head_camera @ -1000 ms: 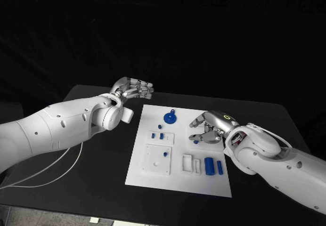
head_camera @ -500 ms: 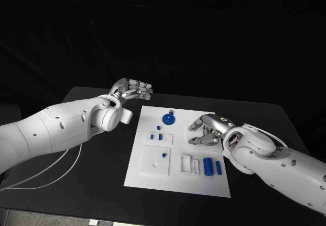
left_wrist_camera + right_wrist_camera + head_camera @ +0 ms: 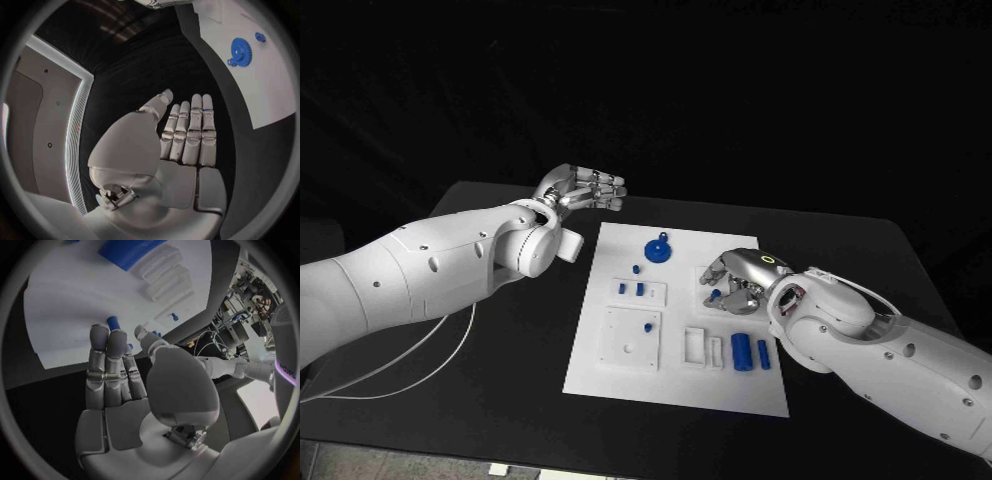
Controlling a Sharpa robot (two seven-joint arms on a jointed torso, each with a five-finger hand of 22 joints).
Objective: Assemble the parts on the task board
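Our right hand [image 3: 740, 278] hovers over the task board [image 3: 678, 385] near its right edge, fingers [image 3: 107, 347] together, holding nothing, just beside a small blue peg [image 3: 113, 322]; we judge a nudge could topple it; left hand [image 3: 584, 189] curled, idle beyond the board's far left corner.

Head cam sits up high and looks down and forward at the black table [image 3: 502, 370], taking in the whole task board [image 3: 678, 380] with both arms coming in from the sides. The left wrist cam sits right behind the left hand [image 3: 181, 145], close up, catching the board's far corner with the blue gear [image 3: 240, 51]. The right wrist cam rides behind the right hand [image 3: 125, 375], just above the board. All three share the board.
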